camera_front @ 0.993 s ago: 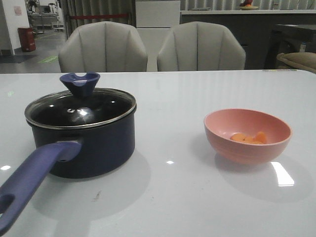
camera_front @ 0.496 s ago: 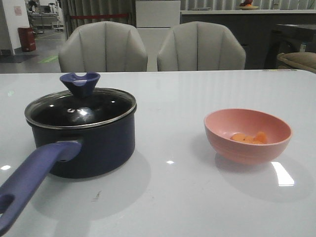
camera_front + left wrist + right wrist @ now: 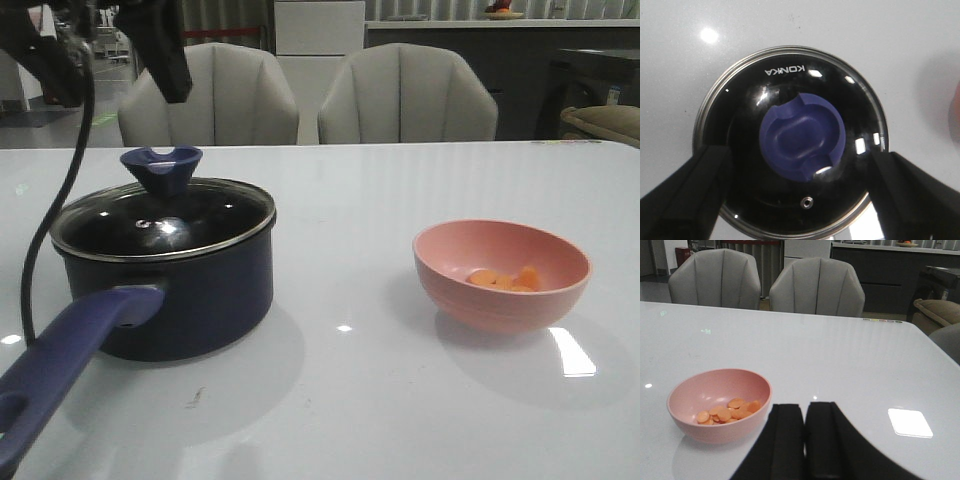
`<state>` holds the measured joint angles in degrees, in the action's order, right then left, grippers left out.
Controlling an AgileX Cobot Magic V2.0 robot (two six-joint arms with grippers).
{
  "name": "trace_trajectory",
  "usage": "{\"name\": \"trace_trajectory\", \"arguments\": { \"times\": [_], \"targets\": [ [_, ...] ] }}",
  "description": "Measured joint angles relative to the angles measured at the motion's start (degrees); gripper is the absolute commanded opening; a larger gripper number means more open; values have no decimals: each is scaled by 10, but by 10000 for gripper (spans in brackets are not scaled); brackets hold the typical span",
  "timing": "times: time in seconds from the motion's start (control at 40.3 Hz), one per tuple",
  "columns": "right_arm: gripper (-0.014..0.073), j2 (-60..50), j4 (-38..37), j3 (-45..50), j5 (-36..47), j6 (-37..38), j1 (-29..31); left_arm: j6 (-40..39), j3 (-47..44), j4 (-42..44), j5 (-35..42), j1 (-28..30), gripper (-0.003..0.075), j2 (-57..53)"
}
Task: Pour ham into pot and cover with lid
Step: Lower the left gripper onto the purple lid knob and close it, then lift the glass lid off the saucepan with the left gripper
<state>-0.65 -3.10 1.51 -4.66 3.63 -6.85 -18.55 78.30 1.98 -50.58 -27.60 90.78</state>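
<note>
Left gripper (image 3: pixel 800 200): fingers spread wide, directly above the lid (image 3: pixel 163 222) that you must lift off the pot (image 3: pixel 170 290), left on the surface | right gripper (image 3: pixel 805 440): fingers together | ham (image 3: pixel 505 279) in the bowl (image 3: pixel 500 300), right.

Bright overhead light; bright glare patches on the glossy worktop (image 3: pixel 400 400) and glass lid (image 3: pixel 740 125); soft shadows, slight blur.

Glossy dark glass lid (image 3: pixel 790 145), metal-rimmed, on shiny white table (image 3: pixel 400 400).
</note>
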Motion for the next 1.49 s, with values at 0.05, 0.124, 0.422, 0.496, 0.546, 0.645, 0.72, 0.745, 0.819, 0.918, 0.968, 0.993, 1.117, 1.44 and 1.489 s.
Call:
{"name": "trace_trajectory", "arguments": {
  "times": [0.05, 0.124, 0.422, 0.496, 0.546, 0.645, 0.72, 0.745, 0.819, 0.918, 0.968, 0.993, 1.117, 1.44, 1.489],
  "targets": [
    [161, 0, 0, 0, 0, 0, 0, -16, 20, 3, -16, -1, 592, 22],
    [161, 0, 0, 0, 0, 0, 0, -34, 55, 5, -41, -1, 592, 57],
    [161, 0, 0, 0, 0, 0, 0, -71, 158, 2, -120, -1, 592, 140],
    [161, 0, 0, 0, 0, 0, 0, -72, 169, -7, -124, -1, 592, 154],
    [161, 0, 0, 0, 0, 0, 0, -74, 172, -10, -129, -1, 592, 160],
    [161, 0, 0, 0, 0, 0, 0, -78, 173, -12, -143, -1, 592, 171],
    [161, 0, 0, 0, 0, 0, 0, -81, 173, -15, -157, -1, 592, 180],
    [161, 0, 0, 0, 0, 0, 0, -81, 173, -14, -161, -1, 592, 183],
    [161, 0, 0, 0, 0, 0, 0, -82, 173, -14, -163, -1, 583, 188],
    [161, 0, 0, 0, 0, 0, 0, -84, 173, -16, -163, -1, 560, 189],
    [161, 0, 0, 0, 0, 0, 0, -84, 173, -16, -164, -1, 535, 189],
    [161, 0, 0, 0, 0, 0, 0, -84, 173, -16, -164, -1, 514, 189],
    [161, 0, 0, 0, 0, 0, 0, -84, 173, -12, -168, -1, 418, 189],
    [161, 0, 0, 0, 0, 0, 0, -84, 173, -9, -167, -1, 362, 189],
    [161, 0, 0, 0, 0, 0, 0, -84, 173, -9, -167, -1, 362, 188]
  ]
}}
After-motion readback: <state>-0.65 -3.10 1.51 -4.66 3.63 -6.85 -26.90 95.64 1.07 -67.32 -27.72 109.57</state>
